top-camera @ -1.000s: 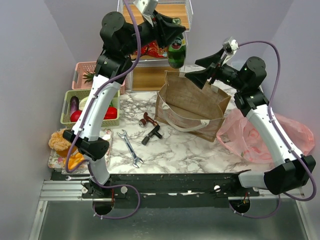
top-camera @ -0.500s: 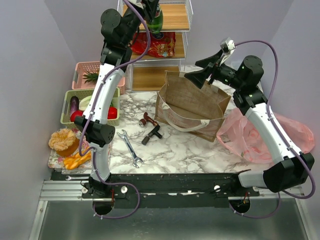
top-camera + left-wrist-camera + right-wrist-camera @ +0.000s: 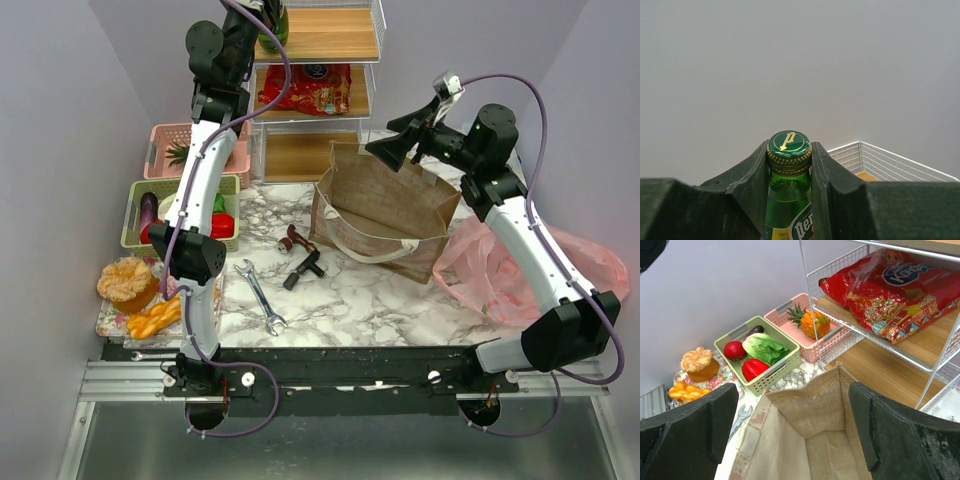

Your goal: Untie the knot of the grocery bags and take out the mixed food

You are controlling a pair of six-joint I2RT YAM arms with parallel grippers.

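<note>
Green glass is showing between the fingers of the left end effector (image 3: 788,152). They are clamping the green bottle (image 3: 786,192) by its neck, holding it upright at the wire rack (image 3: 330,35), likely so it stands once released. The right end effector (image 3: 793,390) is hovering over the brown paper bag (image 3: 385,205), fingers wide apart, perhaps readying to reach in. The pink plastic bag (image 3: 510,280) is lying slack on the table (image 3: 350,300).

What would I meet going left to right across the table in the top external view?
green basket → wrench → brown paper bag → pink plastic bag
</note>
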